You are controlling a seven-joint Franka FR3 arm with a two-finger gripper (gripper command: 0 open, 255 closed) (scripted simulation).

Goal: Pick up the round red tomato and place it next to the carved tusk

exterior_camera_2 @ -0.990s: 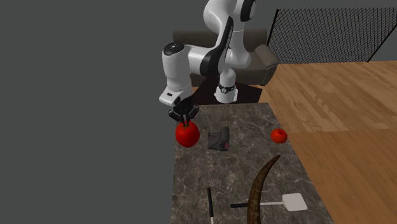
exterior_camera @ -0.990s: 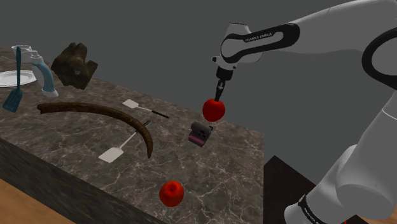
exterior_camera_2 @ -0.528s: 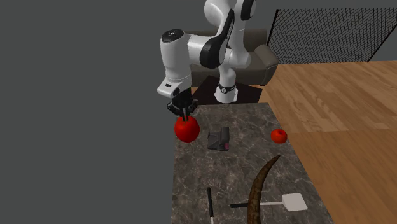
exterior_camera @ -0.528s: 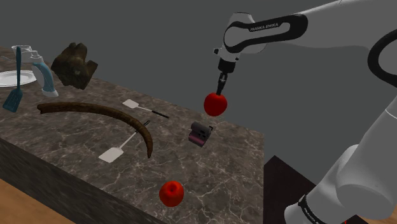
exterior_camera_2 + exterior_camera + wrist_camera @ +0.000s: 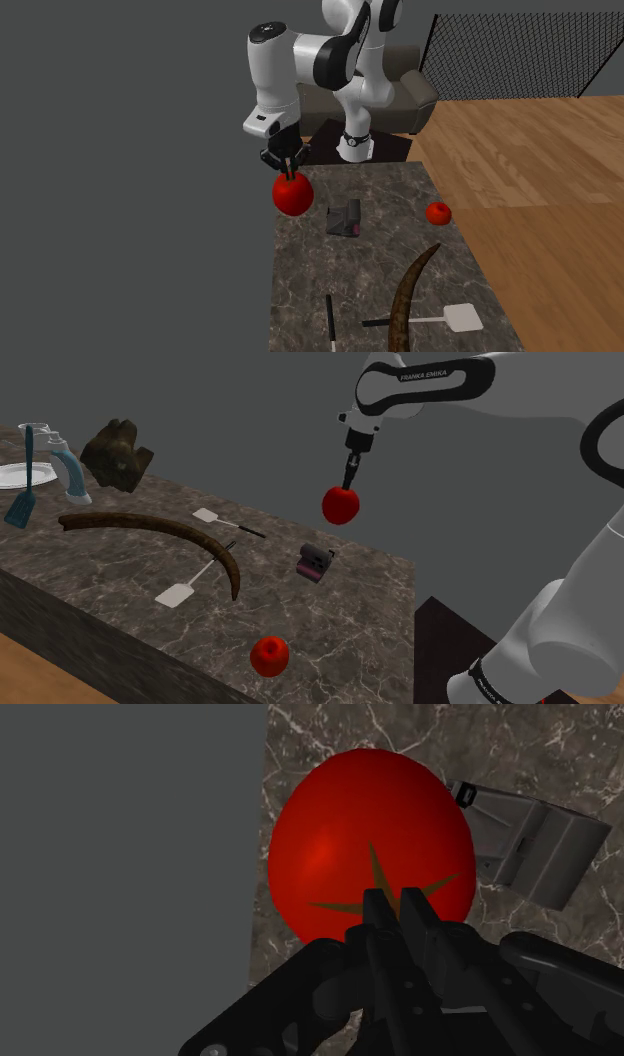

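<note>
Mid-carry: lift done, placing not yet begun. Pinching a red tomato (image 5: 340,505) at its stalk end with the end effector (image 5: 347,483), fingers drawn in narrow over the brown star on top. Hanging well clear above the marbled desk (image 5: 100,587), over one edge of it, at about one o'clock from a small grey box (image 5: 315,562) in the shoulder view.

Next, by the look of it: a swing toward the long dark tusk (image 5: 160,530), lying at roughly eight o'clock from the tomato in the shoulder view and five o'clock in the second exterior view. Calls for travel across the desk at height, passing over or beside the grey box, then a descent to bare stone just beside the tusk's curve.

Best to steer clear of a white spatula (image 5: 176,593) at about six o'clock from the tusk's middle, handle meeting the tusk near its thin end, and of the other spatula (image 5: 208,516) at about two o'clock. Worth minding too a second tomato (image 5: 270,655) resting near the front edge, at seven o'clock from the box. Probably prone to rolling once freed, being round; so lower until touching the stone before spreading the fingers.
</note>
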